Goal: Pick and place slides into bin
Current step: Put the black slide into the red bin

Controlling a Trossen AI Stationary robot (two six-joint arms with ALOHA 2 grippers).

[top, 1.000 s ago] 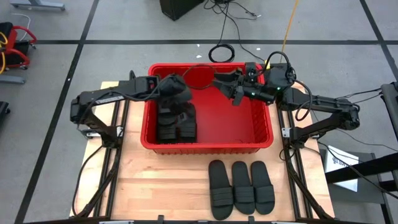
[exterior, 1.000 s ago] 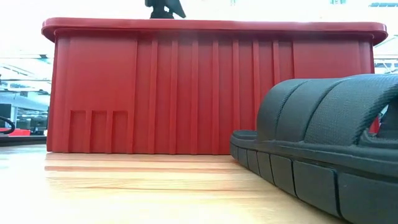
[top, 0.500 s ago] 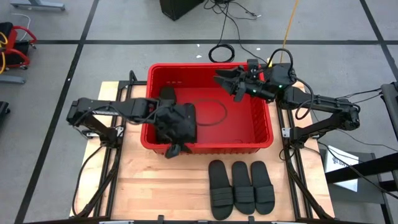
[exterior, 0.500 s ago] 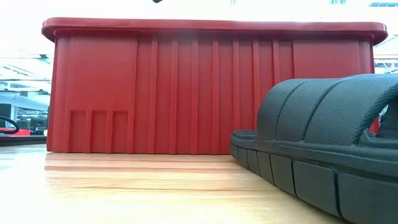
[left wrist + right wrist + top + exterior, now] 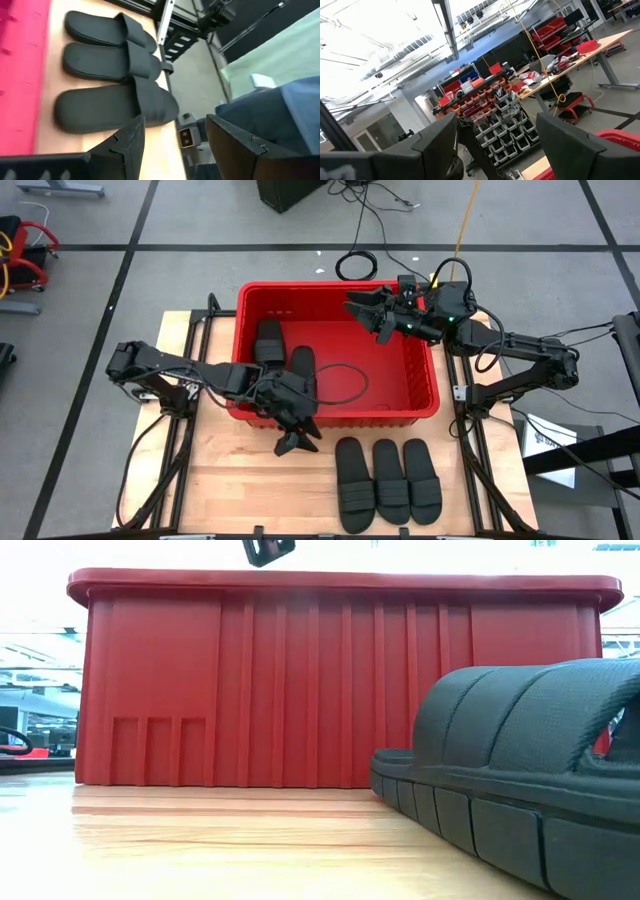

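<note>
Looking straight down, the red bin (image 5: 336, 350) sat at the far middle of the bench (image 5: 230, 490), with two slides visible inside it (image 5: 285, 364) against its left wall. A dark cable loop of the left arm hung over the bin beside them. Three more slides (image 5: 388, 482) lay side by side at the near edge, right of centre. The left hand (image 5: 297, 438) hung just outside the bin's near wall, fingers spread and empty, near those three. The right hand (image 5: 368, 311) waited over the bin's far right corner, spread too.

From bench height, the bin's ribbed wall filled the frame behind one slide's strap (image 5: 520, 730); a dark arm part showed above the rim.

Past the left wrist, spread fingers (image 5: 127, 145) framed the three remaining slides.

The right wrist saw the room, the bin's rim, a bit of the bench and its own parted fingers (image 5: 440, 145).

By my reckoning, at least three slides remained to be moved.
</note>
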